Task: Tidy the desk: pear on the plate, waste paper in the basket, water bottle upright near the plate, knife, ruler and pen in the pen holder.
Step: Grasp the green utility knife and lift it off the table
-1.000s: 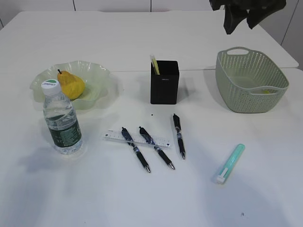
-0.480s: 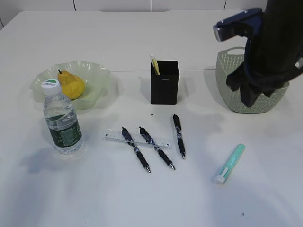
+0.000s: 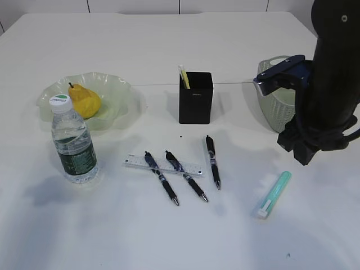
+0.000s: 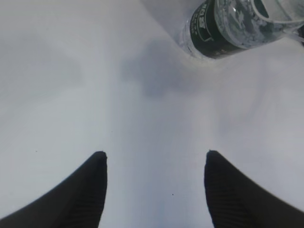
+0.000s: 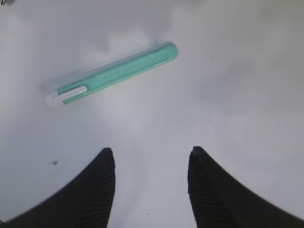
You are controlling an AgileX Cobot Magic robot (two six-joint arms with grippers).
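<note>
A yellow pear [image 3: 84, 102] lies on the pale green plate [image 3: 121, 90]. The water bottle [image 3: 73, 143] stands upright in front of the plate and also shows in the left wrist view [image 4: 232, 23]. A clear ruler [image 3: 135, 162] and three dark pens [image 3: 161, 178] [image 3: 186, 175] [image 3: 212, 161] lie in front of the black pen holder [image 3: 195, 100]. The green knife [image 3: 274, 194] lies flat at the right. My right gripper [image 5: 151, 154] is open and empty near the knife [image 5: 114, 73]. My left gripper [image 4: 154, 156] is open and empty over bare table. No waste paper shows.
The green basket [image 3: 269, 76] stands at the back right, mostly hidden behind my right arm [image 3: 329, 84]. A yellow item sticks out of the pen holder. The left arm is out of the exterior view.
My right arm has come down from the top right corner, past the basket, to some way above the table near the knife. Nothing on the table has moved.
</note>
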